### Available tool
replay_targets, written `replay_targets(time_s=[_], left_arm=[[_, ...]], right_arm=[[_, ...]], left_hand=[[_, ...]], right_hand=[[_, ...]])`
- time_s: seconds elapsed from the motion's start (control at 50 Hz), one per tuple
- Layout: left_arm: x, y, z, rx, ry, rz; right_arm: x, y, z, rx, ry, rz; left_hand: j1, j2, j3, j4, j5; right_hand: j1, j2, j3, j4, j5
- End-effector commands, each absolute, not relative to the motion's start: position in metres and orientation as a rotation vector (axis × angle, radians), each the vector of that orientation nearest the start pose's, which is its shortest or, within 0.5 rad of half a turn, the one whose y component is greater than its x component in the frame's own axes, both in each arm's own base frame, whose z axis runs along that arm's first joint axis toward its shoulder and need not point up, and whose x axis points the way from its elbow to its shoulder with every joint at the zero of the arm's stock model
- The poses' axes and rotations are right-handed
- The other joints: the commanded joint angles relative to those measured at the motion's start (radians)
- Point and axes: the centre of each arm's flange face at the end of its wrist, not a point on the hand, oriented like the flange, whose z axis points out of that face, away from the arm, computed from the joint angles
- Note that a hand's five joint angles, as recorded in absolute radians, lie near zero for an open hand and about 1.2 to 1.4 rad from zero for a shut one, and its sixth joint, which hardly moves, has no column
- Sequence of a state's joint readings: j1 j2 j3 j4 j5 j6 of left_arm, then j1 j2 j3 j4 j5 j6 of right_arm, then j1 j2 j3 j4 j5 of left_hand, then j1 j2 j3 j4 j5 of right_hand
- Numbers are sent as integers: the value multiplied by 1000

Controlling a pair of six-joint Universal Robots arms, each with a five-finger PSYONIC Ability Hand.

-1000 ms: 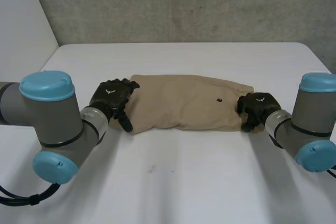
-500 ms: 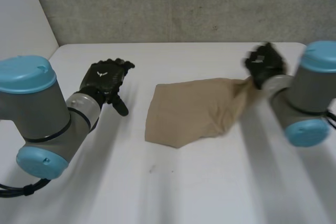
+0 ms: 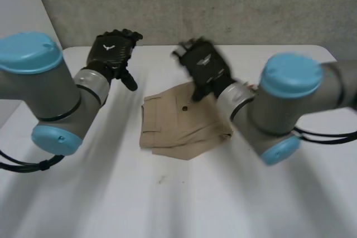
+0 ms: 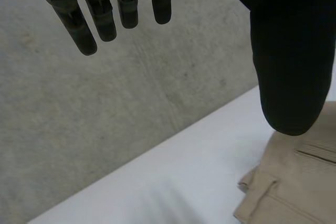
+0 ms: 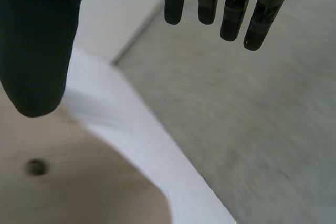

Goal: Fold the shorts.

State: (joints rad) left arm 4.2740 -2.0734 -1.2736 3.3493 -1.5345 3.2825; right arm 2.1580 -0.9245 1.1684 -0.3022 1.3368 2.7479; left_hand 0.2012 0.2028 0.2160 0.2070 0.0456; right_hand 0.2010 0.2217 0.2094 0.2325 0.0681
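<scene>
The tan shorts point(image 3: 181, 124) lie folded over on the white tabletop point(image 3: 167, 199), beneath the right robot hand point(image 3: 203, 68). That hand hovers over their far edge with its fingers straight and spread from the thumb, holding nothing (a dark button point(image 5: 35, 167) shows below its thumb). The left robot hand point(image 3: 114, 51) hangs beside the shorts, apart from them, with fingers straight and likewise empty.

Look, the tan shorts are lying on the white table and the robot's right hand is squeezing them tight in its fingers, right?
Not quite. The tan shorts do lie on the white table, but the right hand is not squeezing them. Its fingers are straight and hold nothing. The right wrist view shows this.
</scene>
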Motion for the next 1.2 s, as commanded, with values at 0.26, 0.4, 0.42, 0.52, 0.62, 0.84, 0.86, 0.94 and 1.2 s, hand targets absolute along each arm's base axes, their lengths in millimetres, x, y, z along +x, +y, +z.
replay_targets(time_s=[0.26, 0.4, 0.42, 0.52, 0.62, 0.84, 0.86, 0.94, 1.2], left_arm=[[-345, -319, 149, 930, 2584, -2013], [-337, -321, 128, 929, 2670, -1849], [-337, -320, 126, 930, 2676, -1838], [-332, -317, 120, 936, 2716, -1755], [-333, -309, 124, 968, 2721, -1737], [-323, -287, 254, 874, 2451, -2232], [-321, -286, 262, 863, 2423, -2267], [-305, -276, 302, 777, 2302, -2417], [-234, -250, 334, 489, 2362, -2333]], right_arm=[[357, -339, 172, -734, 2039, -1485], [356, -339, 150, -715, 2111, -1336], [352, -341, 144, -709, 2145, -1319], [340, -347, 135, -734, 2223, -1330], [335, -345, 140, -838, 2265, -1400], [329, -324, 256, -803, 2056, -1760], [326, -322, 265, -781, 2044, -1806], [304, -311, 308, -626, 2000, -2053], [250, -253, 339, -442, 2085, -2221]], left_hand=[[6, 5, -8, 1, -13], [6, 5, -8, 1, -13], [6, 5, -8, 1, -13], [6, 5, -8, 1, -13], [-2, -4, -17, -8, -21], [-23, -25, -38, -29, -42], [-23, -25, -38, -29, -42], [-20, -22, -35, -26, -39], [-23, -25, -38, -29, -42]], right_hand=[[-26, -47, -35, -58, -68], [-26, -47, -35, -58, -68], [-26, -47, -35, -58, -68], [-26, -47, -35, -58, -68], [-26, -47, -35, -58, -68], [-26, -47, -35, -58, -68], [-26, -47, -35, -58, -68], [-26, -47, -35, -58, -68], [-26, -47, -35, -58, -68]])
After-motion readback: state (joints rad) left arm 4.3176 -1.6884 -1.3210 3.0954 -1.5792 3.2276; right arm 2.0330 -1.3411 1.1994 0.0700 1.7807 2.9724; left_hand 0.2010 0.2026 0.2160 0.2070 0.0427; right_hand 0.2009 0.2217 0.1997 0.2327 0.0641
